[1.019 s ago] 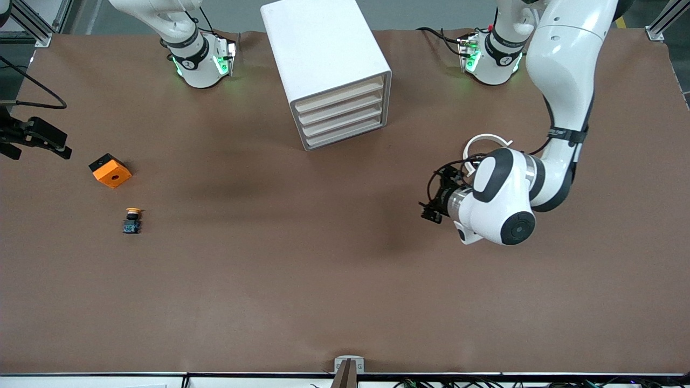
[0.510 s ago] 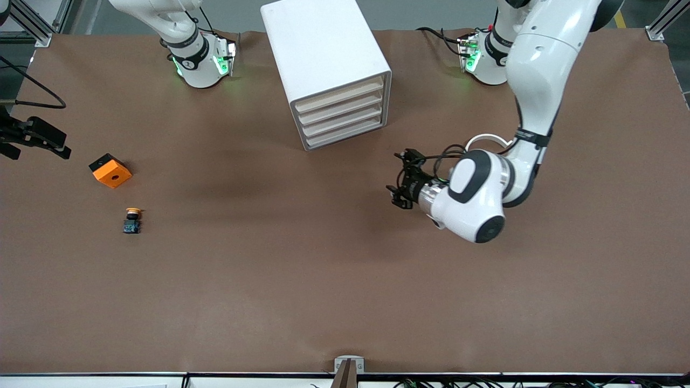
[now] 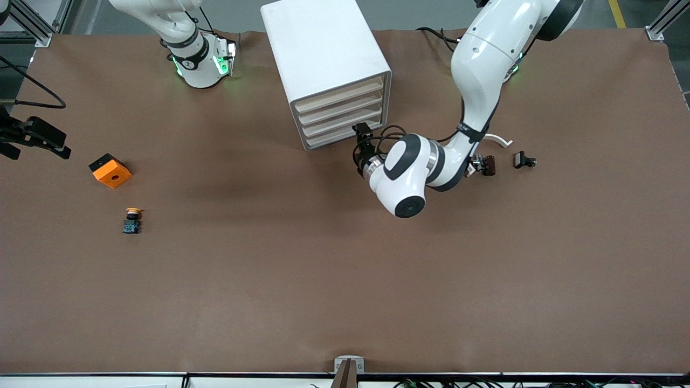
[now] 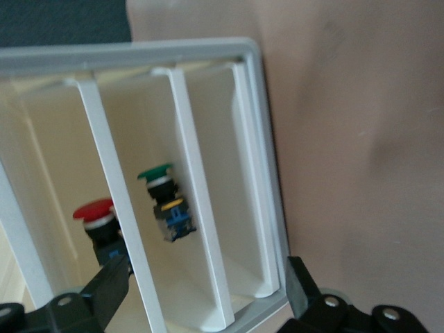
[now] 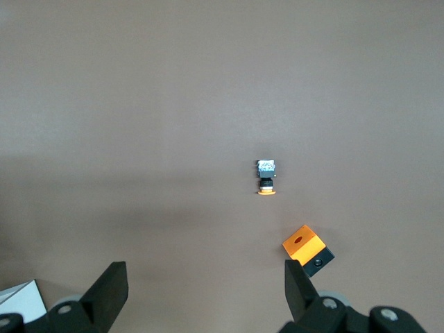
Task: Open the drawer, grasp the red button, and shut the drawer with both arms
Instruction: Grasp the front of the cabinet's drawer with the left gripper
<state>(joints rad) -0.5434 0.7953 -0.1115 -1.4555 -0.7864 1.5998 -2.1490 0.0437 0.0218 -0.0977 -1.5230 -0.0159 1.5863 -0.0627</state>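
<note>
Left gripper is right at the cabinet front, by the lower drawers at the left arm's end, fingers apart, holding nothing. All four drawers look shut. Red button sits inside, in the drawer next to the one w/ a green-capped button; can't tell which level.

Risks:
- Four fronts alike, close together, so a finger may hook the wrong one.
- A pull may drag the whole cabinet, since nothing braces it.
- Green cap is close by and could get picked by mistake.

Right gripper waits, jaws wide, over the right arm's end, above the orange cube and yellow-capped button. Two small dark parts and a white curved piece lie by the left arm's elbow, which could knock them.
</note>
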